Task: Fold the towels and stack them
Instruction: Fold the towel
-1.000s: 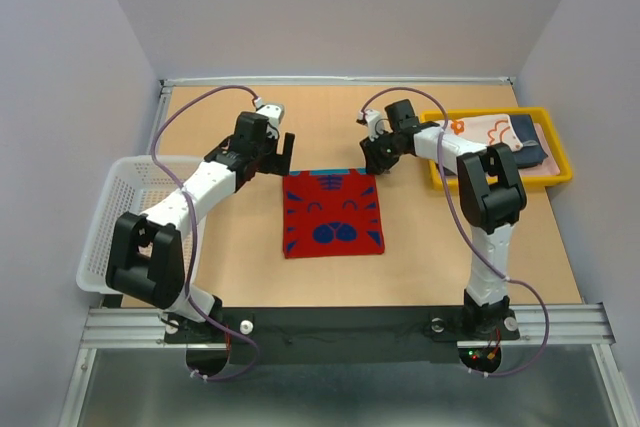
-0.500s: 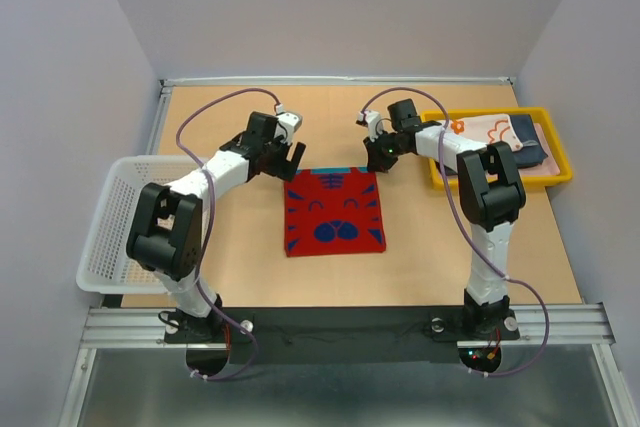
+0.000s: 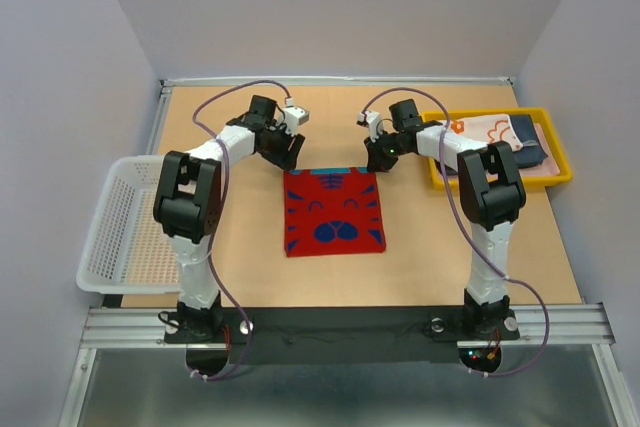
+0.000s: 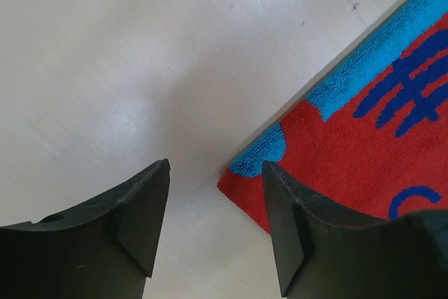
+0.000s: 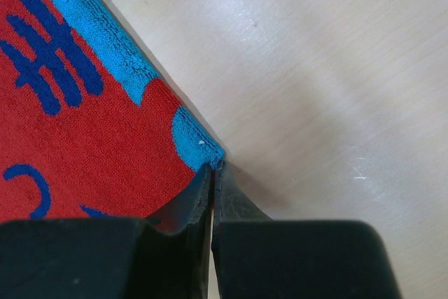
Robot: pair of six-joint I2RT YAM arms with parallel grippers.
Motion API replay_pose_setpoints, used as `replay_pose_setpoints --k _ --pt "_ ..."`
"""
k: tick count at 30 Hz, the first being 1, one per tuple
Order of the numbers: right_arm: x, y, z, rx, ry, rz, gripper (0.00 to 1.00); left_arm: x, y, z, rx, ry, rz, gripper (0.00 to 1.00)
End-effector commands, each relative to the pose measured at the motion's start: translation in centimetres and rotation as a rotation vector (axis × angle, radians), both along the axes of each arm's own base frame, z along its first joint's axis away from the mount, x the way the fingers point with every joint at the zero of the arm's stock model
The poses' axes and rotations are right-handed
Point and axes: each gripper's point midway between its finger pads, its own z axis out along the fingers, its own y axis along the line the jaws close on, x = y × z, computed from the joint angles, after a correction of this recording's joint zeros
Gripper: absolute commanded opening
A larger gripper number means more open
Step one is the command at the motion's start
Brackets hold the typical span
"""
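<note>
pinching red towel (image 5: pixel 91 145) by one corner, right tool (image 5: pixel 213 167) shut; left tool (image 4: pixel 216 164) gapes around another.

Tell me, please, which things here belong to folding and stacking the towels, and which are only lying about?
For the job: red towel, folded towels at the right.
Only lying about: white basket, yellow tray under the folded ones.
</note>
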Motion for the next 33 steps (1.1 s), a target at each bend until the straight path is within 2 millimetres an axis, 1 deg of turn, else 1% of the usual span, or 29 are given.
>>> replay_pose_setpoints --k 1,4,8,10,12,18,22,28,29,30,33 --pt "-2.0 -1.0 -3.1 -0.063 0.098 0.011 0.0 -1.1 -0.8 -0.2 -0.036 0.067 -0.114 0.66" --pt "-1.9 -1.0 -3.1 -0.067 0.093 0.008 0.0 -1.2 -0.9 -0.6 -0.049 0.083 -0.123 0.66" --pt "-2.0 -1.0 -3.0 -0.066 0.094 0.007 0.0 -1.0 -0.5 -1.4 -0.051 0.101 -0.116 0.66" --pt "-2.0 -1.0 -3.0 -0.069 0.094 0.006 0.0 -1.1 -0.7 -1.8 -0.068 0.12 -0.126 0.66" --pt "-2.0 -1.1 -3.0 -0.071 0.096 0.002 0.0 -1.6 -0.9 -2.2 -0.073 0.145 -0.136 0.65" --pt "-1.8 -1.5 -2.8 -0.089 0.084 -0.009 0.01 -3.5 -0.4 -4.1 -0.057 0.229 -0.129 0.61" --pt "-1.7 -1.4 -2.7 -0.088 0.082 -0.01 0.0 -4.4 0.5 -4.5 -0.02 0.255 -0.104 0.6" --pt "-1.5 -1.5 -2.1 -0.09 0.068 -0.014 0.0 -5.0 1.2 -4.9 0.009 0.279 -0.079 0.58" --pt "-1.5 -1.5 -2.0 -0.091 0.065 -0.015 0.0 -5.2 1.2 -4.9 0.011 0.282 -0.078 0.58" --pt "-1.5 -1.5 -1.9 -0.09 0.062 -0.015 0.0 -5.4 1.2 -4.9 0.012 0.289 -0.075 0.55" --pt "-1.5 -1.5 -1.9 -0.088 0.065 -0.015 0.01 -5.7 1.5 -5.1 0.024 0.295 -0.067 0.53"
